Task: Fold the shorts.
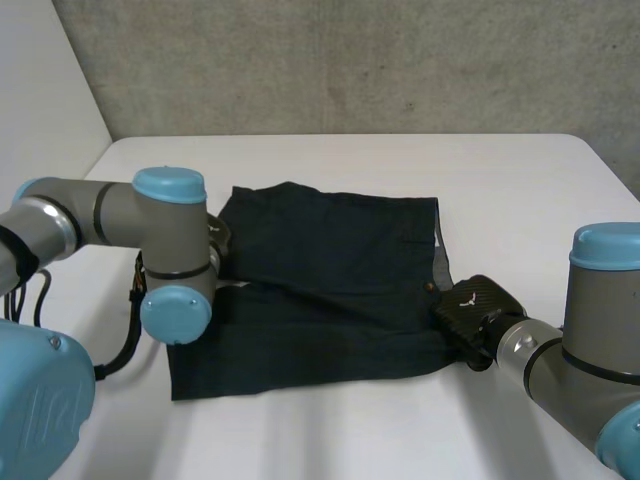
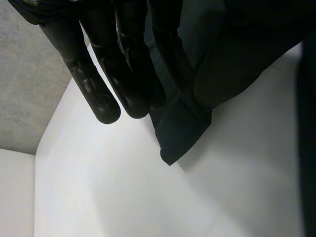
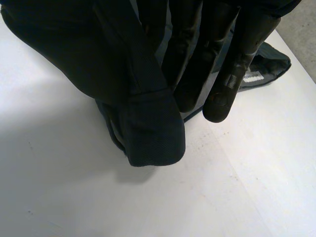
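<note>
Now left hand point(image 2: 123, 74) and right hand point(image 3: 232, 59) pinch opposite edges of the shorts point(image 1: 330, 270).

No text, label or number is readable.

White table point(image 1: 330, 440) seen downward from behind and between the arms, wrist views set close along black left hand point(image 2: 98, 74) and black right hand point(image 3: 232, 64), dark navy cloth shorts point(image 1: 330, 270) shared by all three

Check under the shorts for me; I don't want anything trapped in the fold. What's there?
Under the edges pinched up by the left hand and right hand, bare white table shows. Beneath the rest of the shorts, the cloth covers whatever lies there.
</note>
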